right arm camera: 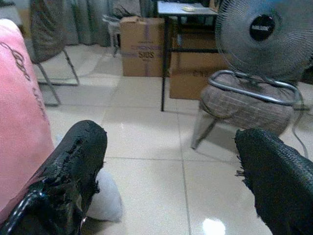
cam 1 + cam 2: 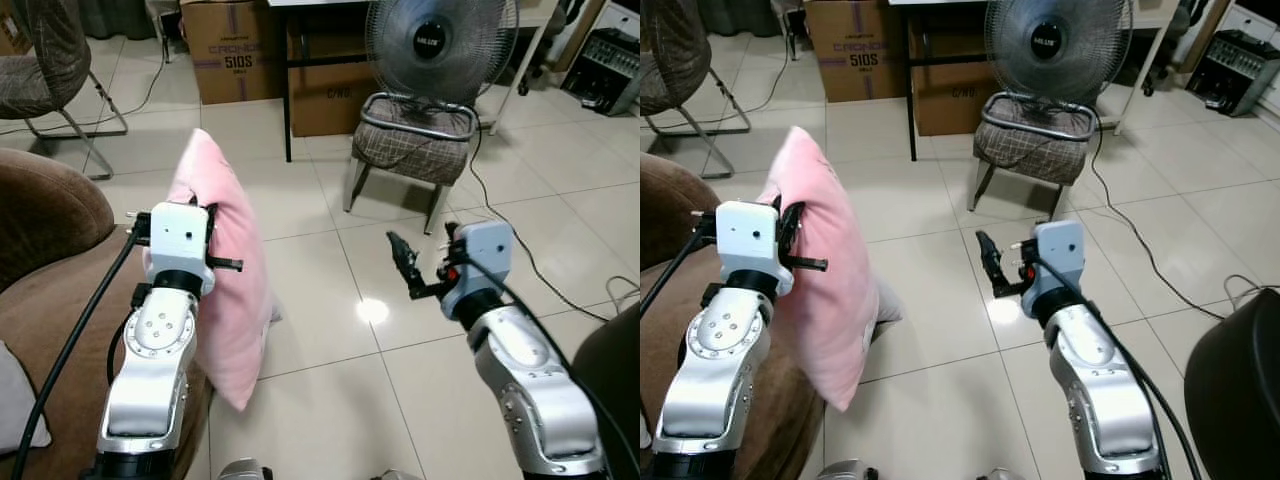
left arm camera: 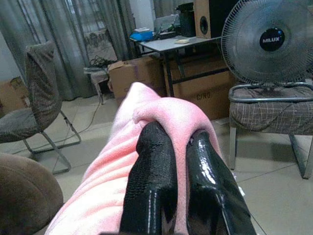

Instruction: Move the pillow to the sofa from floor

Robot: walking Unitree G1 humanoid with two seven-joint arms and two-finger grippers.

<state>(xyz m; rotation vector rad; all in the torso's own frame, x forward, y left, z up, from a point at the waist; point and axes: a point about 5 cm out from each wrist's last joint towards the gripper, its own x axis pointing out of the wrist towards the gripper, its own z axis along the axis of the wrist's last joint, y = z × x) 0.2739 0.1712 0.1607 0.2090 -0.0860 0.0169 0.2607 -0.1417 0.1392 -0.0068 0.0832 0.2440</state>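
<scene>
A pink pillow (image 2: 225, 290) hangs upright above the tiled floor, beside the brown sofa (image 2: 50, 290) on my left. My left gripper (image 3: 178, 161) is shut on the pillow's upper edge, with pink fabric pinched between the two black fingers (image 3: 151, 181). The pillow (image 2: 830, 290) is off the floor, its lower corner near the sofa's front. My right gripper (image 2: 405, 268) is held out over bare tiles to the right of the pillow, open, with nothing between its fingers (image 1: 73, 171).
A stool with a checked cushion (image 2: 415, 140) and a standing fan (image 2: 440, 45) are ahead. Cardboard boxes (image 2: 235, 50) and a table stand behind. A folding chair (image 2: 50, 70) is far left. A cable (image 2: 520, 240) crosses the floor on the right, near a dark object (image 2: 1240, 380).
</scene>
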